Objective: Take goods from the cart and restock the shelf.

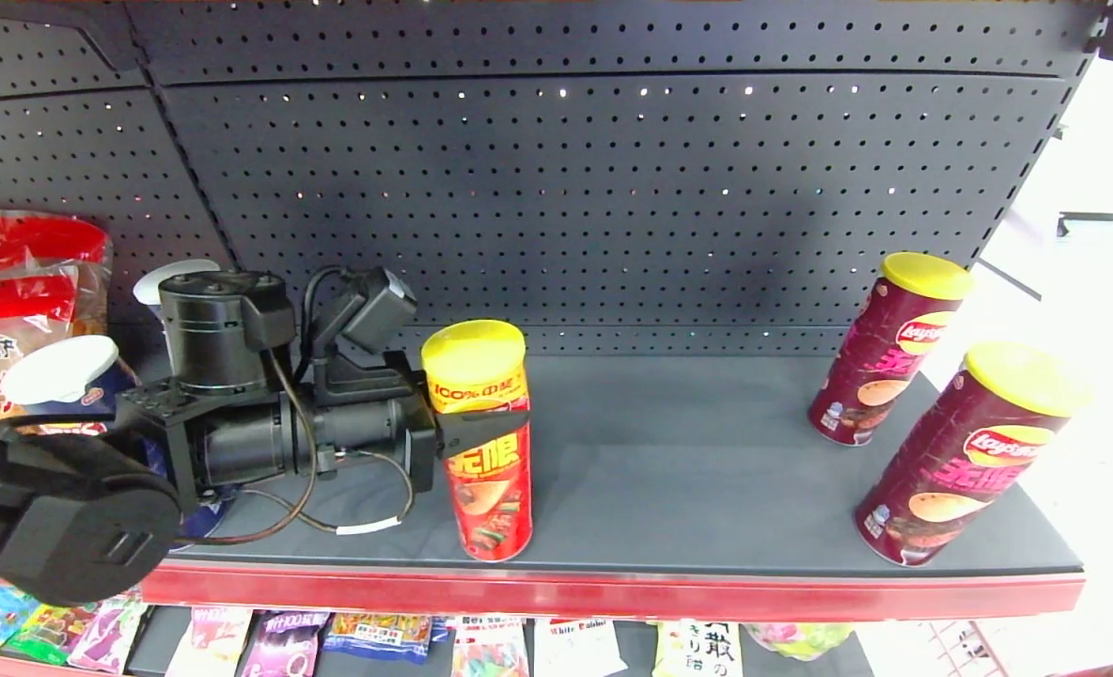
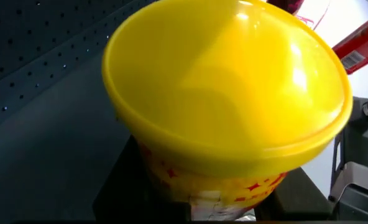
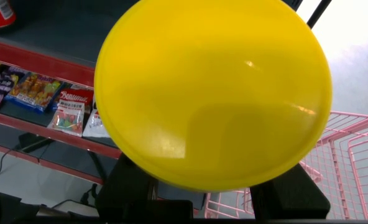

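Grey shelf (image 1: 697,470), black pegboard (image 1: 613,207) behind, red front edge (image 1: 613,594)

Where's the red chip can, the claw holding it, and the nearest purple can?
Red chip can (image 1: 493,508): head view, lower red side.
Left claw (image 1: 491,425): head view, midway between its fingertips.
Front purple can (image 1: 965,461): head view, middle of side.
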Tool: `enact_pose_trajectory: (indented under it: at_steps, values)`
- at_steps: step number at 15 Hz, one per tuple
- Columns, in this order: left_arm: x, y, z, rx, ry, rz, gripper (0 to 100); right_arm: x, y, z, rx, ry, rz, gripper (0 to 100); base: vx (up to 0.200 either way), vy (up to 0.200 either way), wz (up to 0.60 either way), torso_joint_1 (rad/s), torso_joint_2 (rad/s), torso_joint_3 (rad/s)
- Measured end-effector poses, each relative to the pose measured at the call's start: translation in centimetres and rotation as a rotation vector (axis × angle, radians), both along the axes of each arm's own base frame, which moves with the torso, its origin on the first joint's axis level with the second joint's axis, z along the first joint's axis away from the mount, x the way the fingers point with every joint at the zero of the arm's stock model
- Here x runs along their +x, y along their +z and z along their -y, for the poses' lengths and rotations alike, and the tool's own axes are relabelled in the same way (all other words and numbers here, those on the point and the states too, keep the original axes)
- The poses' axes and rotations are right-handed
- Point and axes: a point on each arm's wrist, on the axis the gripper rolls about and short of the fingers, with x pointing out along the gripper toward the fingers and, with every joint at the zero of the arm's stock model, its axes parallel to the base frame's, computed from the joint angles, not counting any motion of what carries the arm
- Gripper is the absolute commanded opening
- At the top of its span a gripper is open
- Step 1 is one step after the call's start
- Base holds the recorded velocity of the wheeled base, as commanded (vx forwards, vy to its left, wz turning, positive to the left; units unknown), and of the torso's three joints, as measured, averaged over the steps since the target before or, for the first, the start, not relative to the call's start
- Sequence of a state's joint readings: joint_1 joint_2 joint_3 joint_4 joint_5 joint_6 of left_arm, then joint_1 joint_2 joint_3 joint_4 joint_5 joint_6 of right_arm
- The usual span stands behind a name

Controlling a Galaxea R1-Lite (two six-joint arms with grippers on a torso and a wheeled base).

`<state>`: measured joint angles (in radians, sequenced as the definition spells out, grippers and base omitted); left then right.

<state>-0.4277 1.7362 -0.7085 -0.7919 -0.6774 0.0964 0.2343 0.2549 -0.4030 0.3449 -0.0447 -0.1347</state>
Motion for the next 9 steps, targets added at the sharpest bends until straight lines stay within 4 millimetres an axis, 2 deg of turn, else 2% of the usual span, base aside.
enact_pose_trajectory:
  at_steps: [4,9]
  values:
    - [1.1,-0.3,0.5,-0.024,0.002,0.048,0,0.0,0.1,0.0,0.001,-0.001,0.004,0,0.000,0.000,0.00,0.000,0.00,0.000]
    - [0.9,-1.2,0.6,-0.012,-0.009,0.022,0,0.0,0.2,0.0,0.001,-0.001,0.005,0,0.000,0.000,0.00,0.000,0.00,0.000]
